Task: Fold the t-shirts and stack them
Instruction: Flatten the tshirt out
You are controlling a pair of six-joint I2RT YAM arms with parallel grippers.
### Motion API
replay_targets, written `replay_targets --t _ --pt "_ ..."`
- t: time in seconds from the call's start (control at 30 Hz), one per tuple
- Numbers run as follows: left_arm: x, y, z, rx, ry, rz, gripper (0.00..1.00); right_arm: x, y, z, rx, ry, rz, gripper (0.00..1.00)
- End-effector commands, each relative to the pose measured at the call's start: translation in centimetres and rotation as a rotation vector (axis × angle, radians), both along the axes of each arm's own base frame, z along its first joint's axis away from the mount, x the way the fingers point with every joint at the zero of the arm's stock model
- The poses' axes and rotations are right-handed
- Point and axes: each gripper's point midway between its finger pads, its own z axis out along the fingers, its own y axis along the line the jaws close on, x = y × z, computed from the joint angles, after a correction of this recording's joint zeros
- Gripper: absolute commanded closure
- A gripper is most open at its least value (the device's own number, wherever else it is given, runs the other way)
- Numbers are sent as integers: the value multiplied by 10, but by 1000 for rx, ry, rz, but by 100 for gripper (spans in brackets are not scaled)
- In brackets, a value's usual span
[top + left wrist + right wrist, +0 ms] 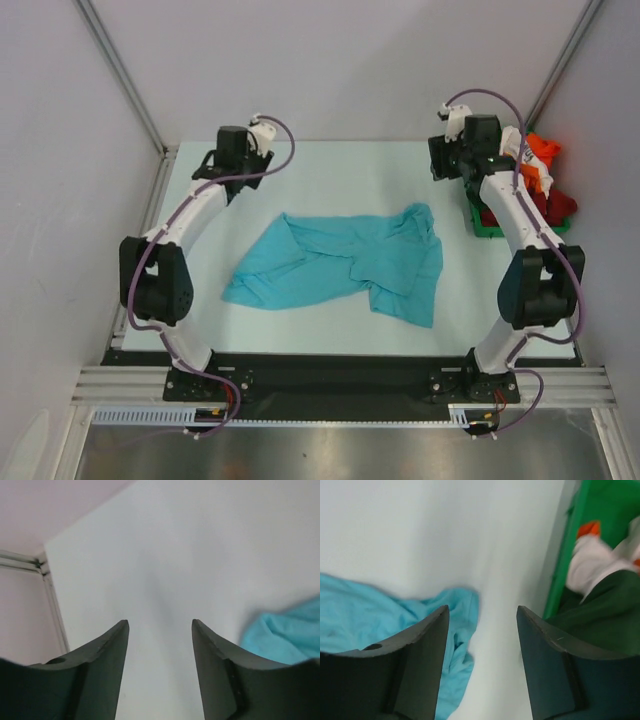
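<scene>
A strip of bare table ran open along the far side, behind the turquoise t-shirt crumpled across the middle. The left gripper, jaws apart, looked onto plain surface, with the corner post near on its left. The right gripper, jaws also spread, faced a narrow lane between the shirt's edge and the green bin, heaped with other t-shirts.

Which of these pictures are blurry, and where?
Top view: sharp, evenly lit; the crumpled turquoise cloth t-shirt casts hardly any shadow. Right wrist view: smeared, the green plastic bin soft-edged. Left wrist view: the dark fingers sharp, the table and t-shirt behind them blurred.
</scene>
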Motion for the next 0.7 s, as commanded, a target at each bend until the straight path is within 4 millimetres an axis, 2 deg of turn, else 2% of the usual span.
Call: replay_targets --t 0.0,0.03,0.07,0.1,0.13,0.17,0.2,0.23,0.27,0.37,0.4,0.43,0.5,0.53,0.6,0.63,0.67 --pt "7 -5 48 -163 -71 27 39 0 -1 105 -48 -266 83 38" --pt "-6 -9 25 -168 -4 1 35 -21 5 77 -49 -208 141 38" --pt "-15 -15 14 -179 32 -30 24 -34 9 63 -63 -190 186 36" --pt "-30 -27 0 -194 91 -88 23 -48 12 48 -115 -176 269 34" --pt "-47 -30 -17 -185 149 -112 20 -73 24 49 -138 -202 345 32" --pt "-58 -34 -25 -168 182 -142 11 -96 27 3 -167 -109 384 32" --pt "-69 -41 -34 -157 216 -172 11 -114 32 -11 -205 -79 432 33" --pt "-82 -43 -44 -154 247 -196 10 -132 43 -10 -280 -113 527 39" --pt "-86 -44 -49 -147 255 -208 9 -153 43 -39 -305 -61 567 44" --pt "-86 -42 -61 -134 266 -188 8 -186 52 -62 -368 -40 758 56" --pt "-84 -40 -64 -129 270 -176 8 -193 51 -75 -372 -12 777 56" --pt "-78 -38 -63 -121 261 -156 9 -197 54 -80 -366 -5 804 57" --pt "-73 -35 -72 -122 285 -114 9 -201 54 -92 -392 -5 856 57" --pt "-67 -37 -66 -132 276 -103 11 -203 56 -95 -393 -6 879 57" --pt "-66 -42 -70 -164 304 -94 12 -206 60 -101 -392 8 919 56" --pt "-65 -44 -68 -177 303 -96 12 -207 64 -102 -383 13 938 54" --pt "-66 -47 -70 -194 310 -98 12 -214 66 -107 -374 49 961 35"
